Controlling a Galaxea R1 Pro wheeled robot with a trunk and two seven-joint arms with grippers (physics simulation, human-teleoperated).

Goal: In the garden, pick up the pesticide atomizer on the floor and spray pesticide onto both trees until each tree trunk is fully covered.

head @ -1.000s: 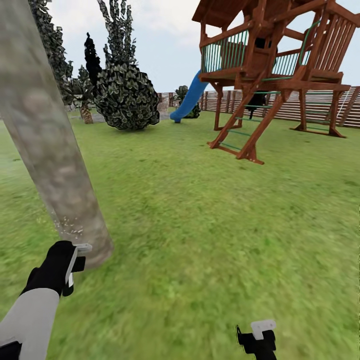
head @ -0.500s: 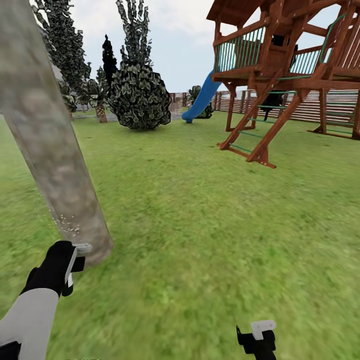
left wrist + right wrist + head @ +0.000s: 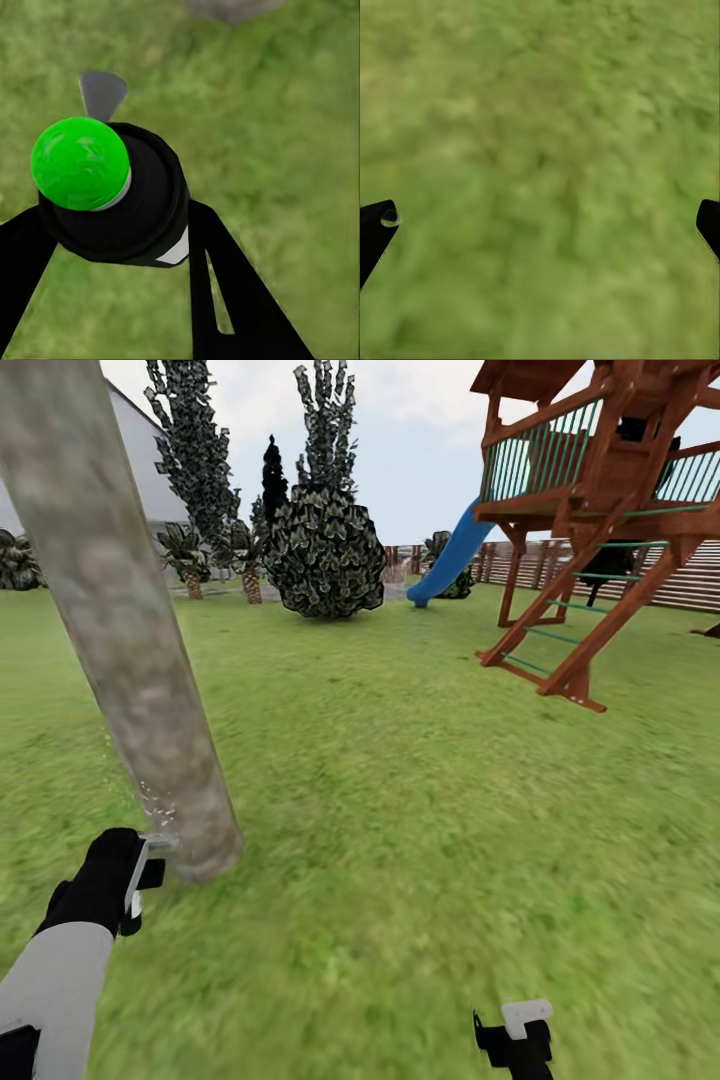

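Grass blurs into a soft green smear across most of the lawn, so no blades or stones can be made out on it. The thick, mottled grey-brown tree trunk leans across the left of the head view and is cut off at the top edge, its crown out of frame; a scatter of pale specks hangs at its lower part, just above the left gripper. That black gripper sits at the base of the trunk, holding the pesticide atomizer, of which the head view shows little more than a pale sliver. In the left wrist view the atomizer is seen end-on: a dark round body with a bright green domed end, a pale patch at its side and a grey blade-like piece behind it, the black fingers clamped against both flanks. The right gripper is cropped by the lower edge of the head view; in the right wrist view its black fingertips stand wide apart over bare grass, holding nothing. Behind stand a red-brown wooden play tower with a blue slide, a rounded dark leafy bush and a brown slatted fence.
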